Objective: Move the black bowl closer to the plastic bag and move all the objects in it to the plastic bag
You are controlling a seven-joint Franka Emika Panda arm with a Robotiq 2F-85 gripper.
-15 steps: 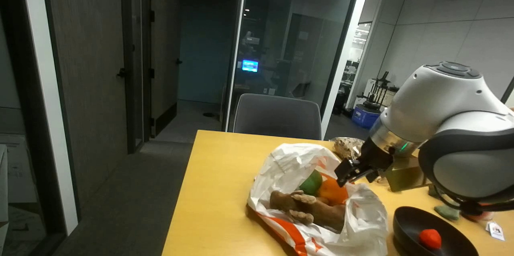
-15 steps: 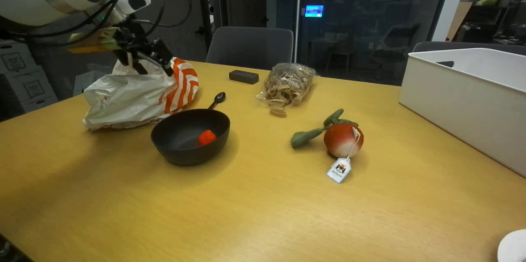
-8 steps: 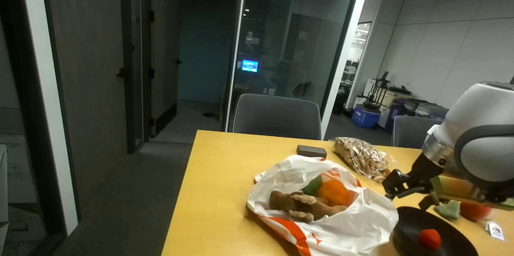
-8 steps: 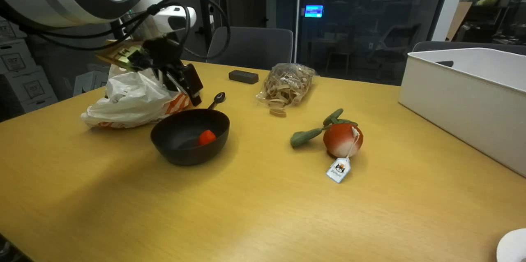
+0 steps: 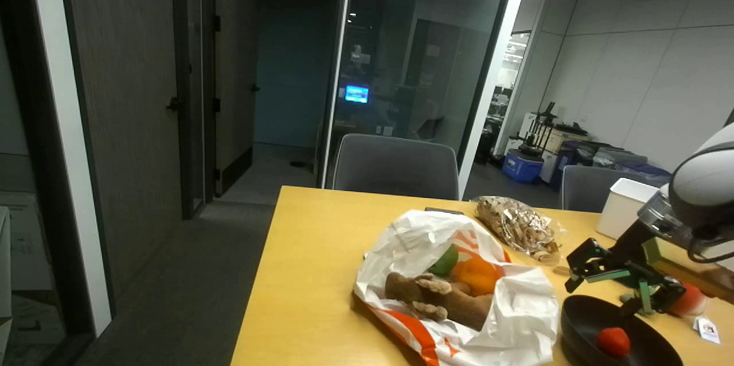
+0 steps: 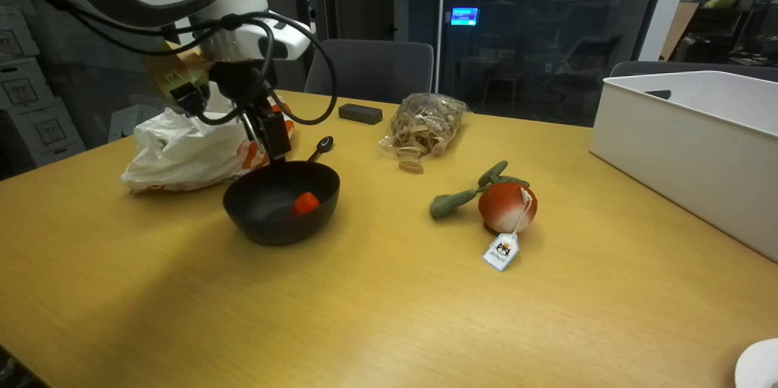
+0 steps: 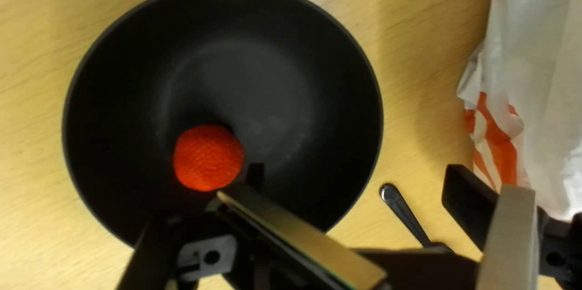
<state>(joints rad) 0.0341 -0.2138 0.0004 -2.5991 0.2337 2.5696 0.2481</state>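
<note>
1. Yellow wood-grain table [image 6: 389,315]; behind it stand a grey chair [image 5: 395,165] and a dark glass panel [image 5: 436,67].
2. Black bowl [image 6: 276,227] sits upright on the tabletop, near the plastic bag [image 5: 524,311]; the wrist view shows a strip of wood between the two.
3. Red piece [image 7: 208,158], rough-textured, rests inside the bowl, off centre.
4. Gripper [image 7: 352,174]: jaws spread wide. In the wrist view one finger overlaps the bowl's interior just beside the red piece; the other lies beyond the rim, on the bag's side. Whether either touches the bowl cannot be told.
5. Bag mouth gapes; in an exterior view a green piece [image 5: 446,261], an orange piece [image 5: 477,276] and a knobbly brown piece [image 5: 441,300] show inside it.
6. Dark spoon [image 6: 322,146] lies just beside the bowl, partly hidden behind it in an exterior view.
7. Farther along the table: a dark block [image 6: 360,113], a clear packet of tan loops [image 6: 425,123], and a red-and-white round toy [image 6: 508,208] with green stalks and a paper tag [image 6: 501,252].
8. White bin [image 6: 687,145] stands on the table, well apart from the bowl.
</note>
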